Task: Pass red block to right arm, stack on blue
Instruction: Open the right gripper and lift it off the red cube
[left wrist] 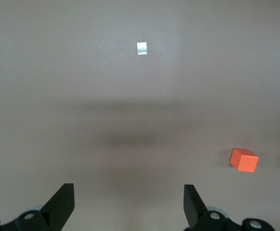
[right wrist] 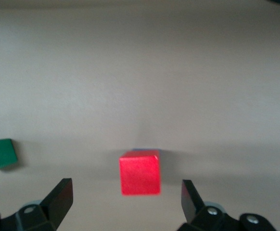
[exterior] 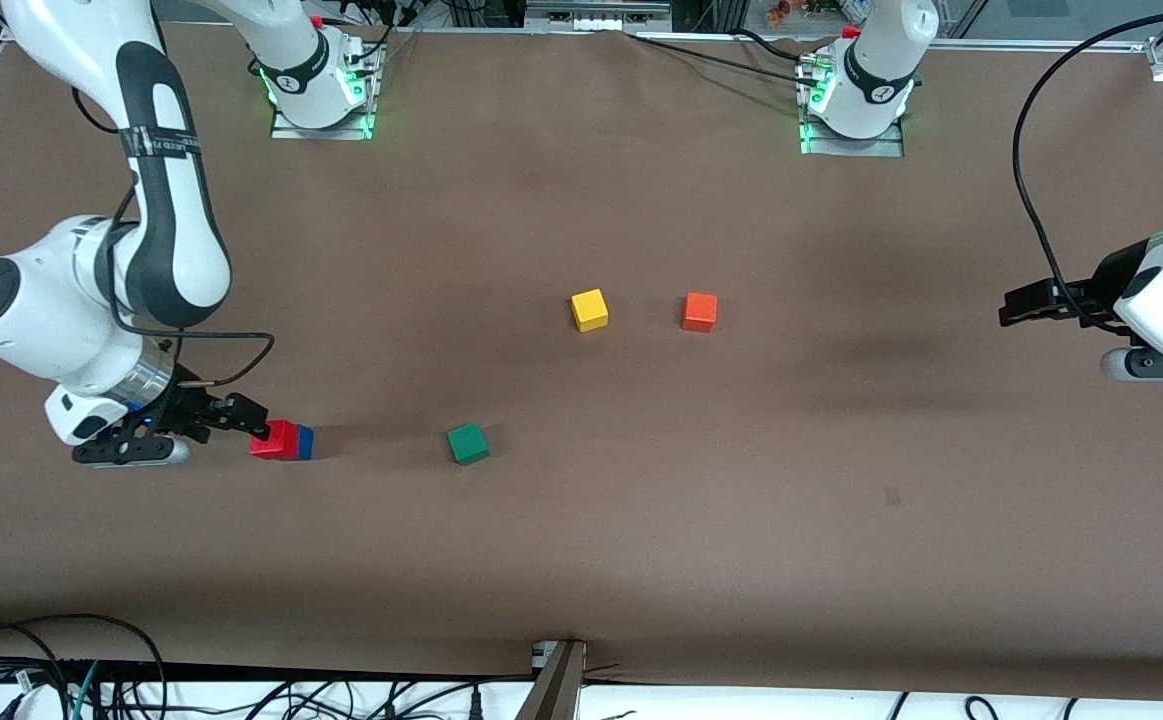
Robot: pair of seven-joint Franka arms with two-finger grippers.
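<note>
The red block (exterior: 275,438) sits on the blue cube (exterior: 305,442) toward the right arm's end of the surface (exterior: 581,520) in the front view, only a strip of blue showing past its edge. The right claw (exterior: 253,424) is raised near the stack. A green cube (exterior: 467,443) lies near the stack toward the middle; a yellow cube (exterior: 589,309) and an orange cube (exterior: 699,311) rest farther from the front camera. The left claw (exterior: 1026,304) hangs over the left arm's end, waiting.

The left wrist view shows the left claw (left wrist: 128,202) with fingers spread wide and nothing between them, the orange cube (left wrist: 244,159) off to one side.

The right wrist view shows the right claw (right wrist: 125,197) apart, the red block (right wrist: 140,172) ahead of its tips and free of them, a sliver of blue (right wrist: 142,149) peeking over it.

The stacking looks done and the release made; the next move calls for drawing the right claw away without nudging the stack.
</note>
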